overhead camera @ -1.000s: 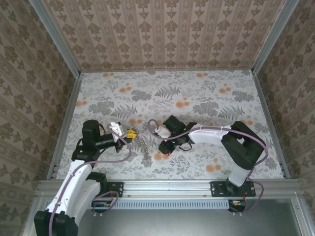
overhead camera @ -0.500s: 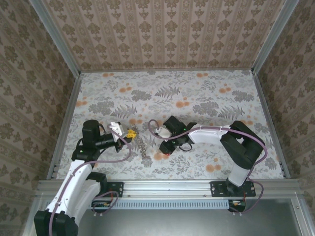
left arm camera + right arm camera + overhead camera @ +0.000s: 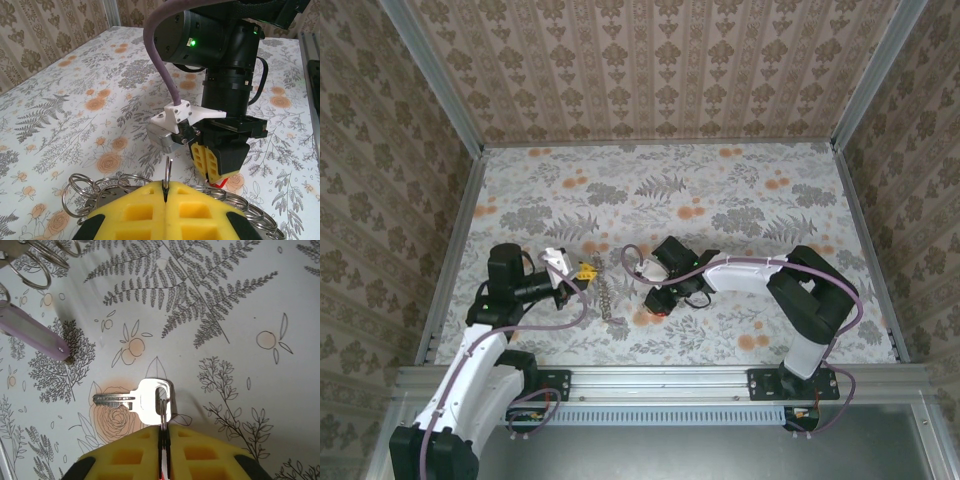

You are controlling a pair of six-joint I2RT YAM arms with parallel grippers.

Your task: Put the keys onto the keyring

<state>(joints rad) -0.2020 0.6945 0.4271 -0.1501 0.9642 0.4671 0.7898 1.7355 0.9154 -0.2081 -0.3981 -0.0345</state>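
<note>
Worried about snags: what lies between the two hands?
Top view: the keyring, a string of metal rings, lies between the left hand and the right hand, which is closing on the key's small ring.

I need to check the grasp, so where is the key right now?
Right wrist view: the key lies flat on the flowered table, blade pointing left, its head against the tips of the closing right claw.

The top camera looks down from behind the arms over the flower-printed table [image 3: 720,190]. Both wrist cameras sit close above it; the left faces the black, yellow-padded right gripper [image 3: 218,172].
</note>
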